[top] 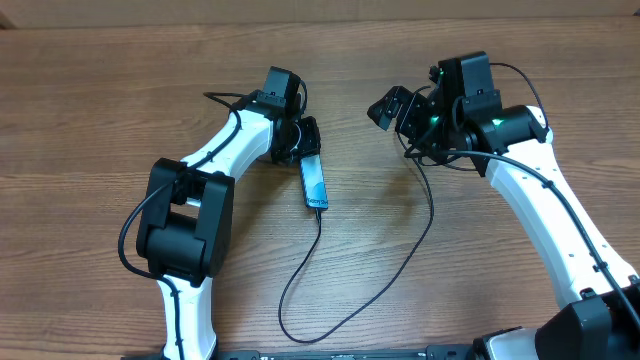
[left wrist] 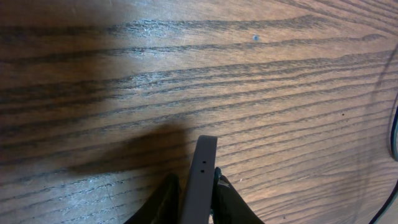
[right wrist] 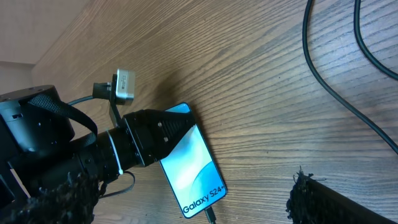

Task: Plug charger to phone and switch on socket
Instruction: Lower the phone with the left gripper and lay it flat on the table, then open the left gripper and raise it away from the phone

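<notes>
The phone (top: 314,183) is held tilted up on the wooden table with its light-blue screen lit and "Galaxy S24+" at its near end (right wrist: 189,168). The charger (top: 300,265) has its connector tip in the phone's bottom port (right wrist: 209,215). Its thin black cable loops down and back up towards the right arm. My left gripper (top: 304,148) holds the phone's top end. In the left wrist view the phone's grey edge (left wrist: 203,163) sits between the two fingers of the gripper (left wrist: 196,182). My right gripper (top: 395,108) hovers open to the right of the phone, its fingers wide apart (right wrist: 186,190). The socket is out of view.
Black cable strands (right wrist: 329,62) cross the table at the upper right of the right wrist view. Bare wood surrounds the phone. The table's far edge (top: 320,22) runs along the top of the overhead view.
</notes>
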Controlling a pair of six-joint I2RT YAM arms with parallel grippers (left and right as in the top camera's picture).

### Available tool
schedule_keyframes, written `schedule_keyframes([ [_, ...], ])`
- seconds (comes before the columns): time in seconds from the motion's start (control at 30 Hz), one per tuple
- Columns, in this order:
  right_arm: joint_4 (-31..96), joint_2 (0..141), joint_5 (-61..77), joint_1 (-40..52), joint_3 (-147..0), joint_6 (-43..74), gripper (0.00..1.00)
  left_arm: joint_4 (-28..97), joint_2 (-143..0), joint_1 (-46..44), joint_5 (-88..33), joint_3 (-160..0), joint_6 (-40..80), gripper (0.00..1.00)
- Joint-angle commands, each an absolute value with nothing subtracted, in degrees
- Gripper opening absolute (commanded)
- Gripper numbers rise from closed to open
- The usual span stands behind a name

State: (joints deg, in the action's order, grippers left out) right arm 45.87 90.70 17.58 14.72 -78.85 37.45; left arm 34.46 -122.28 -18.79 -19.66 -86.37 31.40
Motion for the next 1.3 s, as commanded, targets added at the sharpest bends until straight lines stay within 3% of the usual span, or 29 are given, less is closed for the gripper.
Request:
schedule_keyframes([
  [0.0,45.6,89.2,16.9,14.8,-79.0,37.0,1.00,34.2,-122.6,-19.3,-19.5,-86.2,31.6,0.23],
  [0.27,45.6,89.2,16.9,14.8,-79.0,37.0,1.00,34.2,-122.6,-19.3,-19.5,-86.2,31.6,0.35],
  [0.83,45.6,89.2,16.9,14.8,-79.0,37.0,1.00,34.5,-122.6,-19.3,-19.5,-86.2,31.6,0.39],
  [0.9,45.6,89.2,16.9,14.8,-79.0,37.0,1.00,34.5,-122.6,-19.3,-19.5,-86.2,31.6,0.45],
  [0.97,45.6,89.2,16.9,14.8,-79.0,37.0,1.00,34.5,-122.6,-19.3,-19.4,-86.2,31.5,0.59],
  [1.0,45.6,89.2,16.9,14.8,-79.0,37.0,1.00,34.5,-122.6,-19.2,-19.2,-86.2,31.5,0.72],
  [1.03,45.6,89.2,16.9,14.8,-79.0,37.0,1.00,34.5,-122.6,-19.2,-19.0,-86.2,31.5,0.91],
  [1.07,45.6,89.2,16.9,14.8,-79.0,37.0,1.00,34.4,-122.6,-19.0,-18.9,-86.2,31.4,1.00],
  [1.27,46.0,89.2,16.8,14.8,-79.0,37.0,1.00,36.1,-122.1,-17.2,-18.0,-87.2,24.9,1.00],
])
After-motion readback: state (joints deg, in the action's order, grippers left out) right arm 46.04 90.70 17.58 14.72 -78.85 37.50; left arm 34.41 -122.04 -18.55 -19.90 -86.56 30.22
